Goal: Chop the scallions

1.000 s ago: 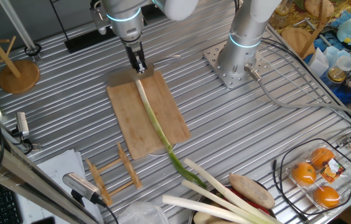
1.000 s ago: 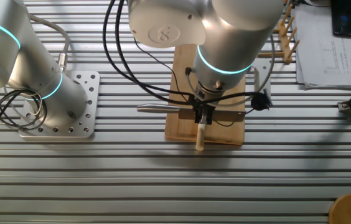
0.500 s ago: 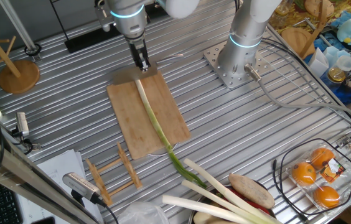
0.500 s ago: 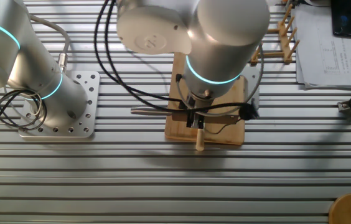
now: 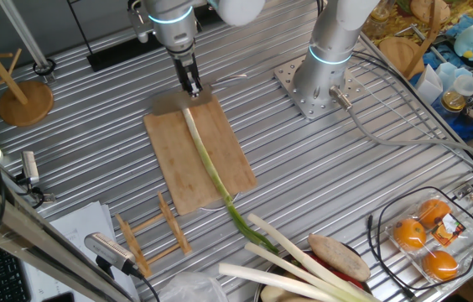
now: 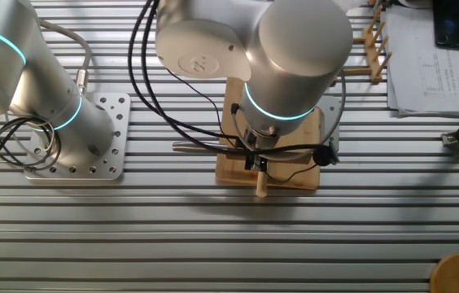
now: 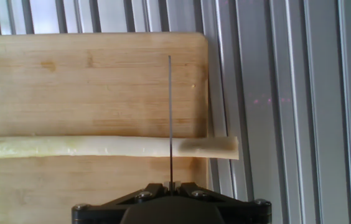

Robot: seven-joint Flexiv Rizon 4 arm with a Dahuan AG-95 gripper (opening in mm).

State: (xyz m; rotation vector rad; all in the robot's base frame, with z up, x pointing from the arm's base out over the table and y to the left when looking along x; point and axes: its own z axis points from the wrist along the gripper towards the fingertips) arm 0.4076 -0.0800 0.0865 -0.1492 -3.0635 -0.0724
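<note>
The end effector [image 5: 191, 87] hangs over the far end of the cutting board [image 5: 169, 159], its fingers closed on a knife whose thin blade [image 7: 170, 115] shows edge-on in the hand view.

Left to right in the fixed view: one round wooden stand [image 5: 23, 102], one small wooden rack [image 5: 154, 235], one cutting board, one scallion [image 5: 207, 164], several pale thicker stalks [image 5: 291, 260], and three oranges [image 5: 425, 239] in a clear plastic pack.

The scallion lies lengthwise on the board. Its white end [image 7: 222, 147] sits directly under the end effector, poking just past the board's edge onto the desk [image 5: 345, 168], and the blade crosses it near that end.
</note>
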